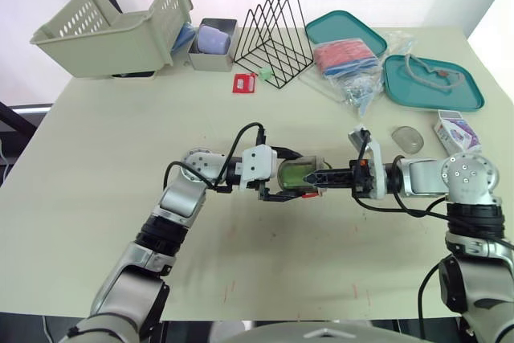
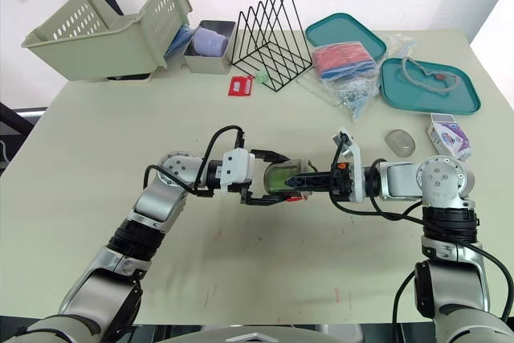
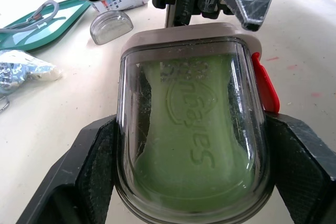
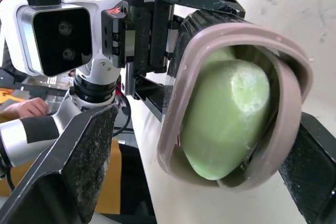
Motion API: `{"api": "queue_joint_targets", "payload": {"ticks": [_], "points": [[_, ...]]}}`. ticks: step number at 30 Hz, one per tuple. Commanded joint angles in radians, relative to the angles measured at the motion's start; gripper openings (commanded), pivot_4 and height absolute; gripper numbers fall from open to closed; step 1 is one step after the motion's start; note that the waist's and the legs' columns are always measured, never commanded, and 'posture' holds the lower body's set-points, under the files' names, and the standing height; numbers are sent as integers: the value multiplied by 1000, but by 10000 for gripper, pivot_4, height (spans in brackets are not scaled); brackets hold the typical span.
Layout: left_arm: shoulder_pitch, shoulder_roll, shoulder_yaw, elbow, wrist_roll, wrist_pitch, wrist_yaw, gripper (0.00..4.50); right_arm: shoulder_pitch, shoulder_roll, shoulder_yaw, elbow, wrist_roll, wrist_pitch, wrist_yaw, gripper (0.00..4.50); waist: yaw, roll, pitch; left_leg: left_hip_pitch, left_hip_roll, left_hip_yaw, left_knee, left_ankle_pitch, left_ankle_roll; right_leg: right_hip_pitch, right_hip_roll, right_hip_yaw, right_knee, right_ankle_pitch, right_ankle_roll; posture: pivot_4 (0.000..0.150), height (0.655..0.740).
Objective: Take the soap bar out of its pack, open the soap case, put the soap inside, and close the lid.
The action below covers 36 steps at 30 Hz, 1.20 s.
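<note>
The soap case is at the centre of the head view, just above the pale table, caught between the two arms that reach in from either side. It has a clear domed cover over a taupe rim, and the green soap bar lies inside it, raised lettering showing through the plastic. The cover sits down on the rim all round as far as the left wrist view shows.

The left gripper comes in from the left of the frame. Its jaws pinch the case across its width, and the black fingers press against both long sides.

The right gripper comes in from the right of the frame and meets the case end-on. Its jaws are spread and straddle the rounded end. In the right wrist view one finger stands apart from the rim, while the other is close beside it; I cannot tell whether that one touches.

A small red piece sticks out from the side of the case.

Along the upper edge of the frame, left to right, are:
- a tilted beige basket
- a small grey bin
- a black wire file rack
- a teal tray

A clear plastic bag with red and blue contents lies beside that tray, and a second teal tray is at upper right. At the right edge are a clear domed piece and, just beside it, a white and purple box.
</note>
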Motion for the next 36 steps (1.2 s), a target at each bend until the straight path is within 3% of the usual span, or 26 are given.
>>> {"api": "queue_joint_targets", "payload": {"ticks": [1, 16, 17, 19, 22, 23, 36], "points": [[-22, 1, 8, -46, -12, -20, 7, 34750, -22, -6, -13, -8, 74, 6, -36, 44554, 0, 0, 0, 0, 0, 0, 0, 0, 0, 0, 0, 0, 0, 0, 0, 1500, 7400], [-23, 1, -1, -51, -8, -24, 11, 34750, -16, -4, -7, 20, 196, 6, -162, 44554, 0, 0, 0, 0, 0, 0, 0, 0, 0, 0, 0, 0, 0, 0, 0, 1500, 7400], [-23, 0, -2, -52, -8, -23, 12, 34750, -15, -4, -6, 22, 198, 6, -166, 40657, 0, 0, 0, 0, 0, 0, 0, 0, 0, 0, 0, 0, 0, 0, 0, 1500, 7400], [-24, -1, -2, -53, -10, -22, 12, 34750, -14, -5, -5, 26, 202, 6, -173, 36998, 0, 0, 0, 0, 0, 0, 0, 0, 0, 0, 0, 0, 0, 0, 0, 1500, 7400], [-24, -1, -2, -53, -11, -20, 13, 34750, -15, -10, 0, 33, 201, 6, -178, 22628, 0, 0, 0, 0, 0, 0, 0, 0, 0, 0, 0, 0, 0, 0, 0, 1500, 7400], [-25, -1, -2, -52, -11, -22, 14, 34750, -16, -13, 2, 35, 201, 6, -178, 20623, 0, 0, 0, 0, 0, 0, 0, 0, 0, 0, 0, 0, 0, 0, 0, 1500, 7400], [-28, -9, 17, -48, -30, 21, 23, 34750, -10, -29, 18, 19, 167, 6, -142, 20613, 0, 0, 0, -1, 0, 0, 0, 0, 0, 0, 0, 0, -1, 0, 0, 1500, 7400]]}}
